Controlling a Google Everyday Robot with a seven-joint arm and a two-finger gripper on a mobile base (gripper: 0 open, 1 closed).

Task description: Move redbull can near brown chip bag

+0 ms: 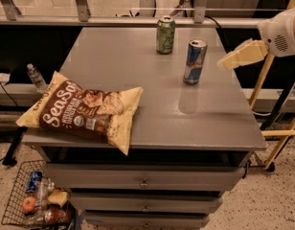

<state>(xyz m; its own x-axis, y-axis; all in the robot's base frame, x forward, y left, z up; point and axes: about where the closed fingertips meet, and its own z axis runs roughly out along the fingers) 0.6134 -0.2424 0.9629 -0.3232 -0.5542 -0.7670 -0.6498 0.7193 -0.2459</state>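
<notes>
Dim warm overhead light | tabletop [114, 66] sheen mirrors redbull can [194, 61] | gripper [241, 55] beside tabletop's right edge, washed pale

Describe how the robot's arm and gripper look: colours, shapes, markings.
The gripper is pale yellow and wedge-shaped, narrowing toward its tip. It sits by the right edge of the table, right of the redbull can, not touching it. Behind it the arm is a white, rounded housing with a small round patch of dark dots. No cables or lettering show on it.
</notes>
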